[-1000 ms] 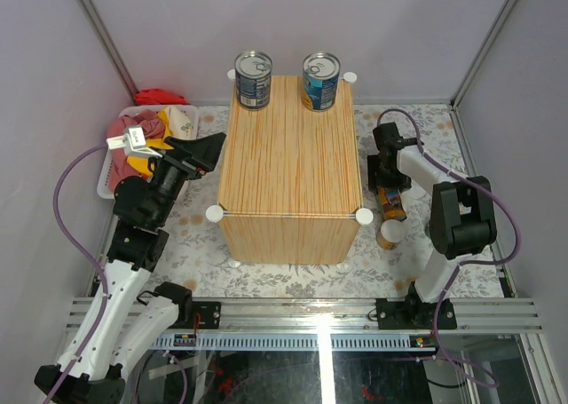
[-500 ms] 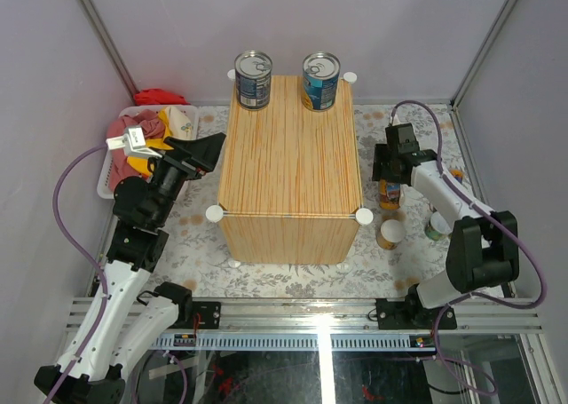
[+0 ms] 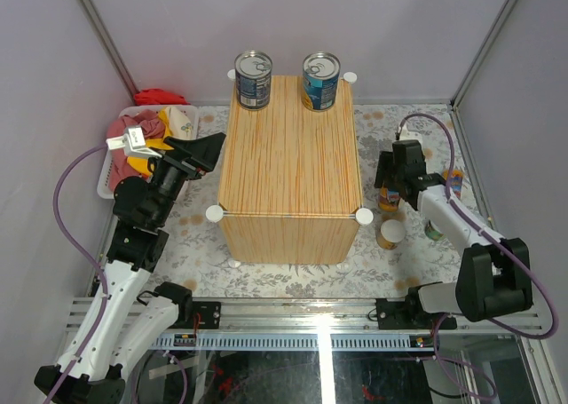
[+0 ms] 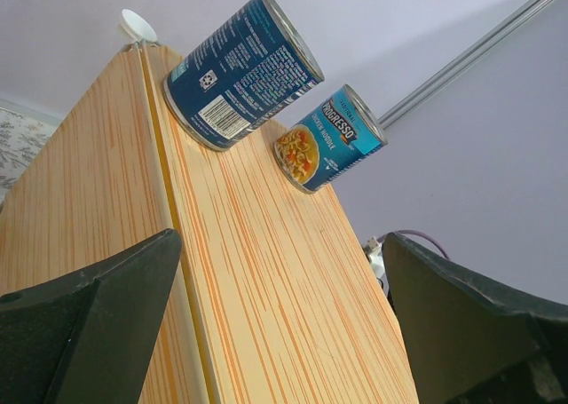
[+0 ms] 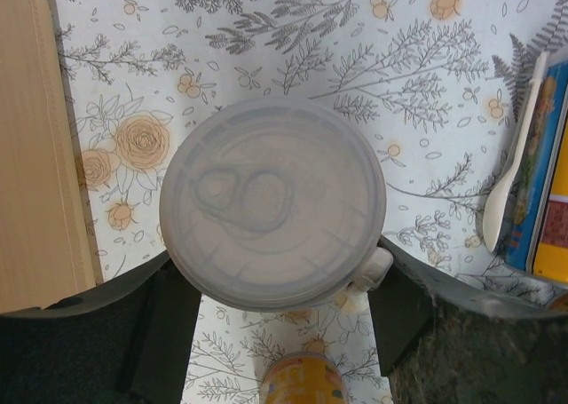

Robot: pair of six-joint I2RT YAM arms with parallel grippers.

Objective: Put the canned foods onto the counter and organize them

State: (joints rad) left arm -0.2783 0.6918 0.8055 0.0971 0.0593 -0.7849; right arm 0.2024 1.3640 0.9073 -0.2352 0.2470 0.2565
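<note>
Right gripper [image 3: 388, 180]: fingers pressed against both sides of a white-lidded orange can [image 5: 272, 216], just beside the counter's [image 3: 293, 155] right face. Left gripper [image 3: 202, 146]: fingers spread wide (nothing between them), near the counter's left face. A dark blue soup can [image 3: 253, 80] and a Progresso soup can [image 3: 320, 82] stand upright on the counter's far edge.

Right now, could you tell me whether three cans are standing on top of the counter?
No, only two blue-labelled cans stand on the counter, both at its far edge.
</note>
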